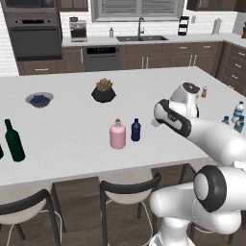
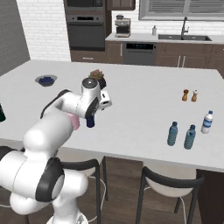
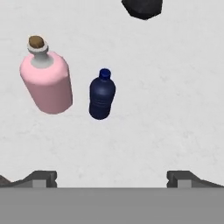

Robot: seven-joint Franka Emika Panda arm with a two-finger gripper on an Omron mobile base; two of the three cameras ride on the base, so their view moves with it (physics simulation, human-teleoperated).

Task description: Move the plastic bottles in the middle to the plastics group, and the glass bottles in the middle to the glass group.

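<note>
A dark navy plastic bottle [image 1: 136,130] stands mid-counter, with the squat pink glass bottle [image 1: 117,135] and its tan stopper just to its left. In the hand view my gripper [image 3: 111,179] is open, nothing between its fingertips [image 3: 43,178], and it hovers short of the navy bottle [image 3: 102,94] and the pink bottle [image 3: 46,83]. The plastics group [image 2: 190,137] of small blue and clear bottles stands at the counter's right end. A tall dark green bottle of the glass group [image 1: 14,141] stands at the left end. In the right base view my arm hides most of the pink bottle [image 2: 76,123].
A black plant pot [image 1: 104,91] sits behind the two bottles, and a bowl of blueberries [image 1: 39,99] lies far left. Salt and pepper shakers [image 2: 190,95] stand behind the plastics group. Stools [image 1: 129,190] line the counter's near edge.
</note>
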